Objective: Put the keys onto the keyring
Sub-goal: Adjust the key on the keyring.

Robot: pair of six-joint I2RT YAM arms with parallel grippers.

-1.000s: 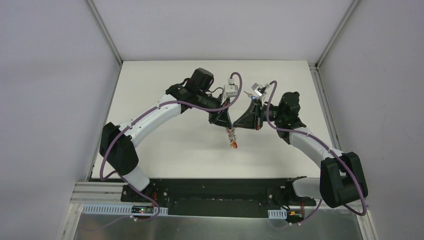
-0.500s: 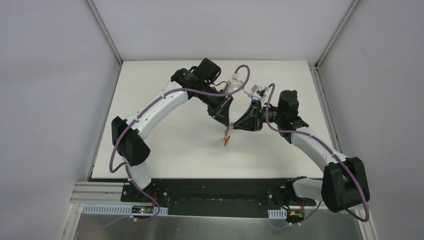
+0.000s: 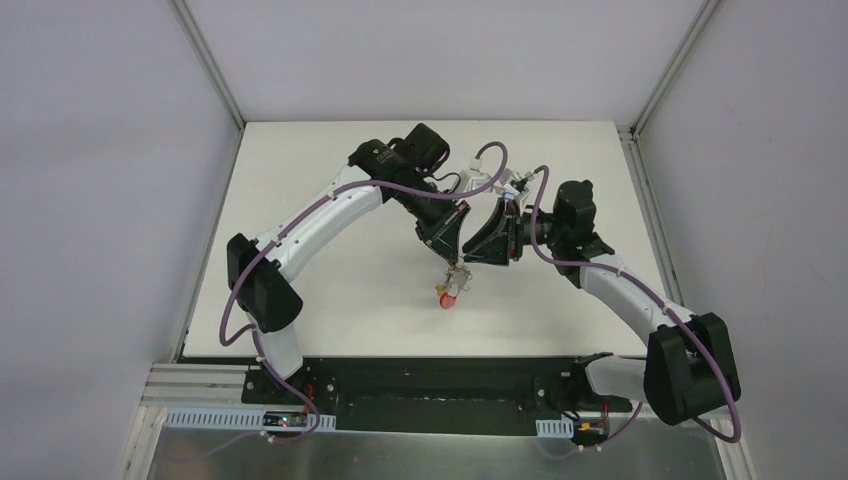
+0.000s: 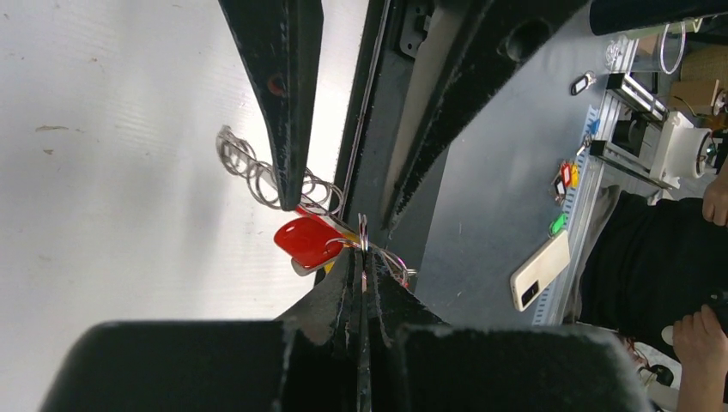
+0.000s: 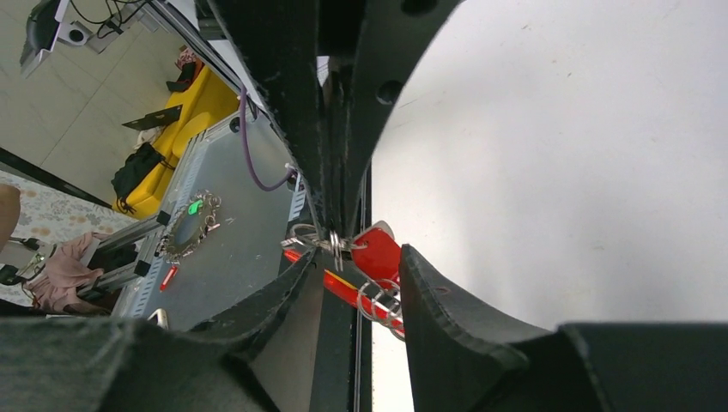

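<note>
White matte tabletop (image 3: 330,290), boxed by pale grey walls. Just below centre of the top view, hanging as a small blur: keys (image 3: 446,294). Sharper from the left wrist: glossy red oval tag, flat silver blade, and keyring (image 4: 245,163) as a row of thin wire loops. Pinched shut on the keys' fine wire ring: left gripper (image 4: 360,266). Parted, straddling the bunch, contact unclear: right gripper (image 5: 356,257). Lab clutter beyond, wrist views only.
</note>
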